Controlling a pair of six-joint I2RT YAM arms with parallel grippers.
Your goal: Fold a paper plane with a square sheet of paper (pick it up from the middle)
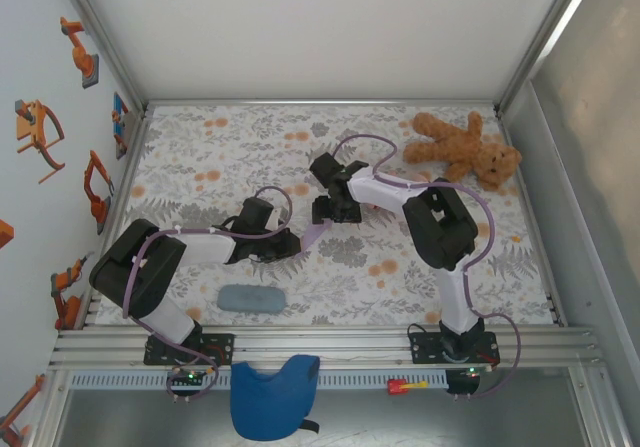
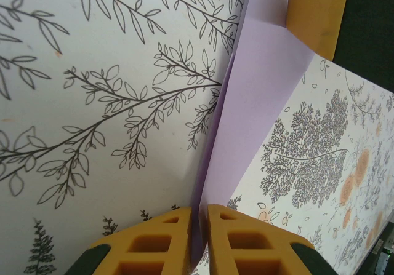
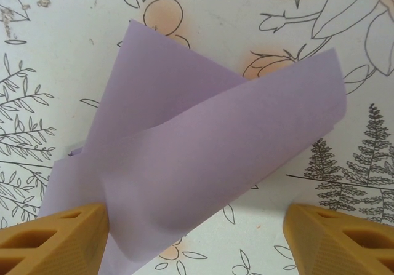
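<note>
**Top external view:** One square sheet of paper (image 1: 318, 234) is lying at the middle of the frame, a small lavender sliver between the two grippers. The left gripper (image 1: 293, 245) is reaching it from the left and the right gripper (image 1: 336, 210) is hanging just above it. There is also one teddy bear (image 1: 463, 147) at the upper right, one grey-blue pad (image 1: 250, 298) at the lower left and one blue cloth piece (image 1: 272, 392) at the bottom edge.

**Left wrist view:** The left gripper (image 2: 198, 241) is pinching the sheet (image 2: 261, 72). Its two orange fingers (image 2: 154, 250) are pressing together on the paper's creased edge at the bottom centre. From there the sheet is rising towards the upper right of the frame.

**Right wrist view:** The right gripper (image 3: 196, 223) is standing wide apart and gripping nothing, with one finger (image 3: 61, 238) in each bottom corner. The sheet (image 3: 203, 158) is spreading across the centre, doubled over so that two layers are overlapping at an angle.

**Progress:** Folding looks to be under way but at an early stage. One rough fold is showing, with no pointed nose or wings yet. The nose folds, the centre crease and the wing folds appear to be left.
</note>
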